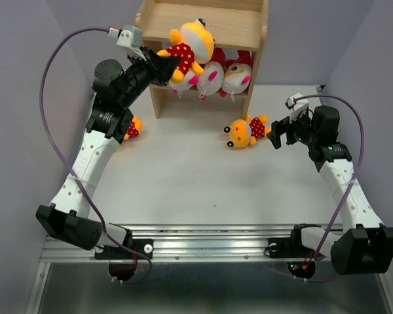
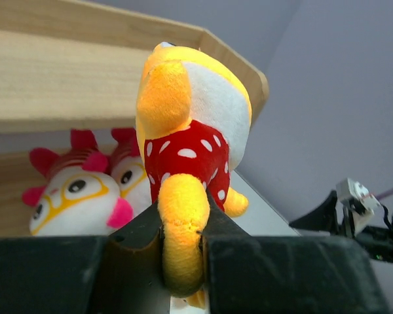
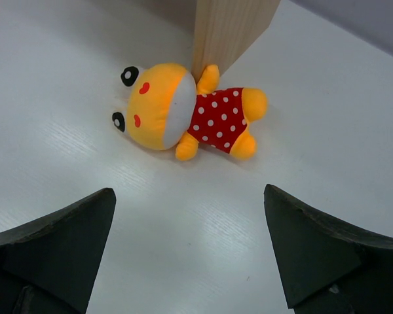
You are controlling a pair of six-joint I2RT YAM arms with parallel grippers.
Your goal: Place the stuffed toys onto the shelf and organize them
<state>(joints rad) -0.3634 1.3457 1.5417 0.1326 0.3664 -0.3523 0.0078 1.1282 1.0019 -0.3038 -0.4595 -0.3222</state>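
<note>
Six stuffed toys (image 1: 211, 77) in view, three dotted yellow-orange and three white-headed striped.

Held toy (image 2: 193, 131): yellow-orange, red dotted shirt, up in the air in front of the shelf's top board, head uppermost. It is pinched by one leg between the fingers of the left hand (image 2: 182, 245), which are pressed onto the plush from both sides.

White-headed toys: all three sit in a row on the lower tier of the shelf (image 1: 216, 19), packed side by side with faces toward the front. Two of them show under the board in the left wrist view.

Shelf is light wood and stands at the middle of the counter's far edge.

Second dotted toy (image 3: 183, 114) lies flat on the counter (image 1: 183, 176), right of centre, just in front of the shelf's right side panel, with its head toward the left edge. The right hand (image 3: 190, 255) is near its feet with fingers spread wide, gripping nothing and not touching the toy.

Third dotted toy (image 1: 132, 127) lies on the counter near the left edge, by the shelf's left side. It is mostly hidden behind the left arm, pose unclear.
</note>
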